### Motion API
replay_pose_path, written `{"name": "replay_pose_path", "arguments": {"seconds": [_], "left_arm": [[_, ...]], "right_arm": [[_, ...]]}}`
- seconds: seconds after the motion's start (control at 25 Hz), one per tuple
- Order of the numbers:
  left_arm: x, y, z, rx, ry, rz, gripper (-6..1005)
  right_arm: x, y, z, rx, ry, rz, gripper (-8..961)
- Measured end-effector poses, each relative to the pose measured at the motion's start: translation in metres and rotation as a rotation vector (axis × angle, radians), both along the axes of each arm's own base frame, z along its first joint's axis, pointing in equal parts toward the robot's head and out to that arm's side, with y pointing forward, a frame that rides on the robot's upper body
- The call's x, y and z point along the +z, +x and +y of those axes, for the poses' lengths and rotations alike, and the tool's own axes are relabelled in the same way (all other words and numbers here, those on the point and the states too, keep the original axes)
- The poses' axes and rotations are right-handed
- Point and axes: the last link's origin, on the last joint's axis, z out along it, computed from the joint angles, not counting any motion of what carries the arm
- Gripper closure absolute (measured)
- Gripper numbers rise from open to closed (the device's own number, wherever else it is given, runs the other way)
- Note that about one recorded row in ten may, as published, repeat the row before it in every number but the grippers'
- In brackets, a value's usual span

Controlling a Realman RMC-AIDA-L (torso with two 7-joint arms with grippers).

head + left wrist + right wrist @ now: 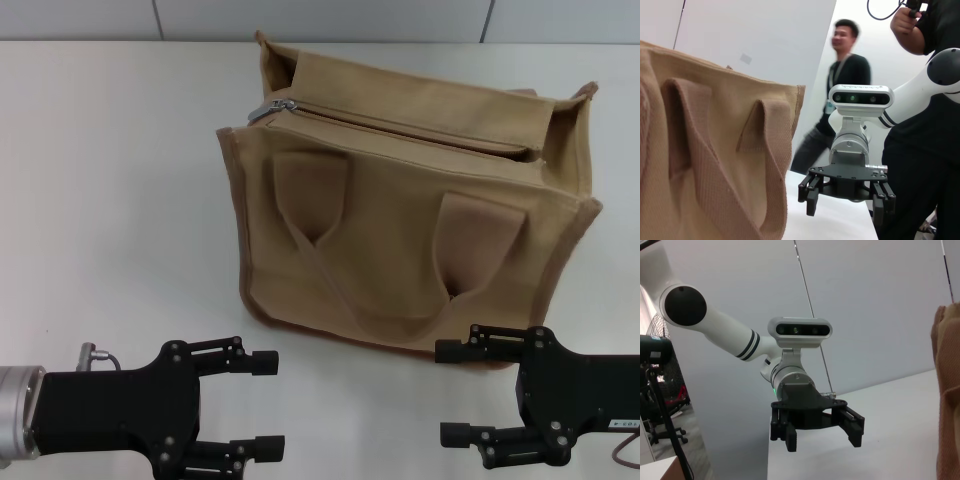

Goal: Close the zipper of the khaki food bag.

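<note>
You have both grippers low at the near edge of the table [110, 200], facing each other, and neither touches anything. Your left gripper [267, 405] has its 2 fingers spread wide with only air between them; the right wrist view shows the same gripper [822, 432] head-on, released, hanging over the table's white edge. Your right gripper [455, 392] is likewise spread and holds nothing; from the left wrist view it [846, 197] hangs open just above the table beside the bag's end. The bag [410, 210] stands upright beyond both grippers, ahead of the gap between them and a little nearer the right one, whose upper finger lies just short of the bag's bottom edge. One handle hangs down in a loop on the side facing you. The zipper [400, 125] runs along the top, far above and beyond both sets of fingers, and a dark gap shows along most of its length, so it looks open toward the right end. The pull [272, 108] sits at the end on your left gripper's side, well apart from that gripper. In the left wrist view, 2 people [837, 95] stand behind the right arm.
</note>
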Motion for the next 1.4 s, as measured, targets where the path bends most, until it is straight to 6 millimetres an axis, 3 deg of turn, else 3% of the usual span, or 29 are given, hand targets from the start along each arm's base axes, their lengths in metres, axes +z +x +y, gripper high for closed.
{"name": "replay_pose_path", "arguments": {"seconds": [0.88,1.0,1.4], "left_arm": [[0.006,0.008,0.004,-0.01,0.018,-0.055,198],[0.022,0.021,0.012,-0.028,0.089,-0.177,199],[0.043,0.036,0.043,0.063,0.366,-0.373,199]], "right_arm": [[0.0,0.0,-0.001,0.001,-0.003,0.005,174],[0.0,0.0,-0.001,-0.002,-0.001,0.003,174],[0.0,0.0,0.0,-0.002,0.001,0.001,174]]}}
